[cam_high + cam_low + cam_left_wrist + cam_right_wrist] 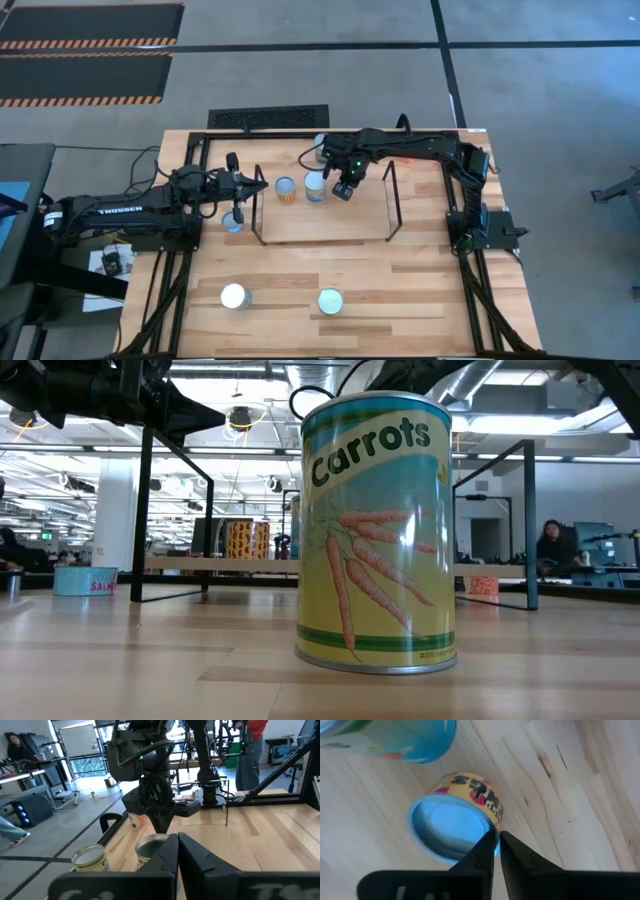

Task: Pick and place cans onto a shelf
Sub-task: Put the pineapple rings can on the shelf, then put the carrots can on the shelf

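Observation:
The light-wood shelf [330,225] with black wire ends stands mid-table. Three cans stand on it: an orange-labelled one [285,188], one to its right [315,187] and the yellow-labelled one under my right gripper. My right gripper [343,190] is shut, pointing down over a yellow-labelled can [455,827], with a blue-labelled can [395,740] beside it. My left gripper [258,185] is shut and empty at the shelf's left end, level, facing the cans [90,857] [152,845]. A low tin [233,220] stands by the left arm. Another can [320,145] is behind the shelf. My right gripper's shut fingertips [492,842] stand at the yellow-labelled can's top rim [487,827], coming from above and pointing down. I cannot tell whether they touch it. The can stands upright on the wood.
Two cans stand near the table's front edge: one at the left [234,296] and the carrots can [330,300], which fills the low view [375,530]. The shelf's wire uprights [392,200] flank the cans. Bare wood lies on the shelf's right end. People show in the room beyond.

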You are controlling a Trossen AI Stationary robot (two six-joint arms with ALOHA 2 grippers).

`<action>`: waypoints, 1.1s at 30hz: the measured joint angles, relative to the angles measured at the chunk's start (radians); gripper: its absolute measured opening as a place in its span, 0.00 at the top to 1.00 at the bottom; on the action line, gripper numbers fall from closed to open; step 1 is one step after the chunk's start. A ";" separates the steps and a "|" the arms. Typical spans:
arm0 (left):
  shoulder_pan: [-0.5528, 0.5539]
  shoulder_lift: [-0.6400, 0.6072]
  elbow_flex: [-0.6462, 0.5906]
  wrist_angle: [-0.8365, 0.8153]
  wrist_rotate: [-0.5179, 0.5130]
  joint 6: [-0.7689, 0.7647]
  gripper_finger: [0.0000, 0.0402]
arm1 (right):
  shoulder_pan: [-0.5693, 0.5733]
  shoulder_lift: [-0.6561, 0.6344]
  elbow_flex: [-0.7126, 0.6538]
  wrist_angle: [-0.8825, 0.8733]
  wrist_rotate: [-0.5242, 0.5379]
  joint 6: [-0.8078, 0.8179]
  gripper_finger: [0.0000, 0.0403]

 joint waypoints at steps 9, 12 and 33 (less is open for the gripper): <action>0.000 0.000 0.000 0.000 0.000 0.000 1.00 | 0.000 0.000 0.000 0.023 -0.022 0.000 0.83; 0.000 0.000 0.000 0.000 0.000 -0.001 1.00 | 0.000 0.000 0.000 0.023 -0.024 -0.016 0.83; 0.000 0.000 0.000 -0.033 0.015 -0.001 1.00 | 0.190 -0.543 -0.470 0.693 -0.017 -0.211 0.99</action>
